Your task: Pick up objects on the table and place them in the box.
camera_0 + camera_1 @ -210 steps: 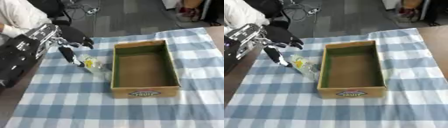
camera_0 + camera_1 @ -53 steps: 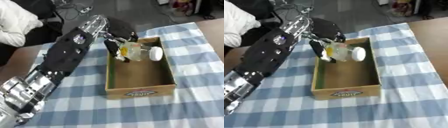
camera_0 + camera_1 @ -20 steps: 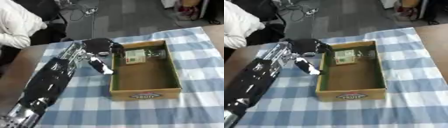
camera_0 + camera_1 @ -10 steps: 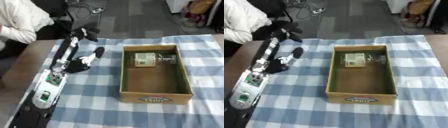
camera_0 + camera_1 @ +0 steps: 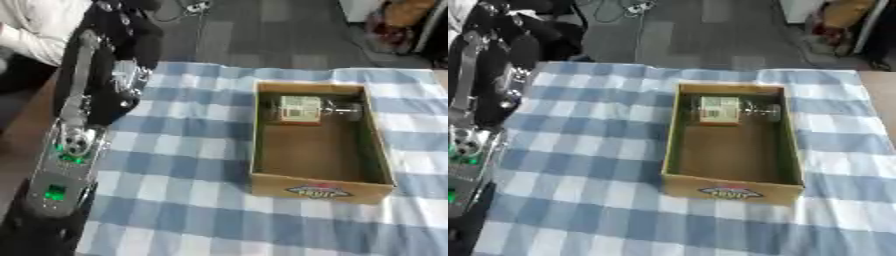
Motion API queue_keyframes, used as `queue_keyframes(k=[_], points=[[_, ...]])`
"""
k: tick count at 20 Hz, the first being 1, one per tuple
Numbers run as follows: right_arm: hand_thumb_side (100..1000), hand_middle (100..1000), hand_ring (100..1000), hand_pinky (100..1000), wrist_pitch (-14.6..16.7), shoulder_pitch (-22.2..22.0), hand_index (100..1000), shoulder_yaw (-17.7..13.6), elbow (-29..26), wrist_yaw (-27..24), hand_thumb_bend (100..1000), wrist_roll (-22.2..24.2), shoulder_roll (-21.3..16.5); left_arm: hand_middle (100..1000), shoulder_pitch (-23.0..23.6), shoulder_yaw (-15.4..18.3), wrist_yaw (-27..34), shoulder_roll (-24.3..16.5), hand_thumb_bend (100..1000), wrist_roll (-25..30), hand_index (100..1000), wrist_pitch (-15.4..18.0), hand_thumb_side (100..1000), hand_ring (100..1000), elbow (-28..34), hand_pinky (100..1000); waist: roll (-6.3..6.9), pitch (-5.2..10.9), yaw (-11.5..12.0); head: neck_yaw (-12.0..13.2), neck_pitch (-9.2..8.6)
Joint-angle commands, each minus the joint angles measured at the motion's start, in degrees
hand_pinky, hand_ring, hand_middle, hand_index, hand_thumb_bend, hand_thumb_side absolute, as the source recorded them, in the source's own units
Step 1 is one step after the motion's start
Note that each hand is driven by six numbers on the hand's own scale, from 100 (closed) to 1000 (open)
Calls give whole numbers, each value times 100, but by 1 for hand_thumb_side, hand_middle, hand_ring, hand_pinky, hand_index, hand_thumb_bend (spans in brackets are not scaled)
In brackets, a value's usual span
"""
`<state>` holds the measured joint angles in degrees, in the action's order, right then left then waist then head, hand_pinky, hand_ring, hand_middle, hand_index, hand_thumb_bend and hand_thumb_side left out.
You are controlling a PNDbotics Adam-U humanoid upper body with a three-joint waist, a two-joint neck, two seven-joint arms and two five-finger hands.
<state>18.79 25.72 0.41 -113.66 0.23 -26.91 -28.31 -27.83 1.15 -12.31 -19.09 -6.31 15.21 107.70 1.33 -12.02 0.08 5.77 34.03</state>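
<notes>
The bottle [image 5: 308, 109] lies on its side at the far end of the cardboard box [image 5: 319, 190], long axis across the box, cap to the right. The left arm [image 5: 83, 115] stands well to its left over the checked cloth [image 5: 175, 150]. Neither view shows its fingers clearly, so their state cannot be told; the left eye view shows more of the arm, and the right hand appears in neither.

The box [image 5: 319, 182] sits on the tabletop [image 5: 175, 165], right of centre, its long sides running away from the robot. Inside it, a bottle [image 5: 311, 109] lies on its side at the far end, crosswise, close to the far wall. The robot's left arm [image 5: 83, 115] runs along the tabletop's left edge, well apart from the box. Beyond the tabletop's far edge lies the floor [image 5: 254, 30].
</notes>
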Motion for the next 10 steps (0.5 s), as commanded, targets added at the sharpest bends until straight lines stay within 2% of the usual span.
queue_keyframes(k=[1,6,7,8,10], points=[[970,519,457,514,-15,38,784,-2,-94,5,100,98,-137,703,-23,45,33,-33,387,-3,936,-47,715,541,115,611,-16,101,-7,-16,47],[970,519,455,508,-23,85,783,27,-94,-48,100,184,-124,715,-2,-22,116,-75,388,19,933,-68,716,546,154,616,-9,114,-24,-51,23],[970,519,455,508,-28,93,783,32,-94,-57,100,198,-127,714,-2,-41,144,-81,276,22,933,-72,713,545,195,615,-8,115,-22,-55,10],[971,519,455,506,-30,99,783,37,-94,-63,100,209,-131,717,-1,-58,162,-83,390,31,932,-80,715,548,233,619,-6,115,-18,-58,2],[970,519,454,505,-31,105,783,49,-94,-72,100,235,-138,717,10,-88,195,-76,388,64,932,-97,719,547,301,619,-5,116,-7,-58,-3]])
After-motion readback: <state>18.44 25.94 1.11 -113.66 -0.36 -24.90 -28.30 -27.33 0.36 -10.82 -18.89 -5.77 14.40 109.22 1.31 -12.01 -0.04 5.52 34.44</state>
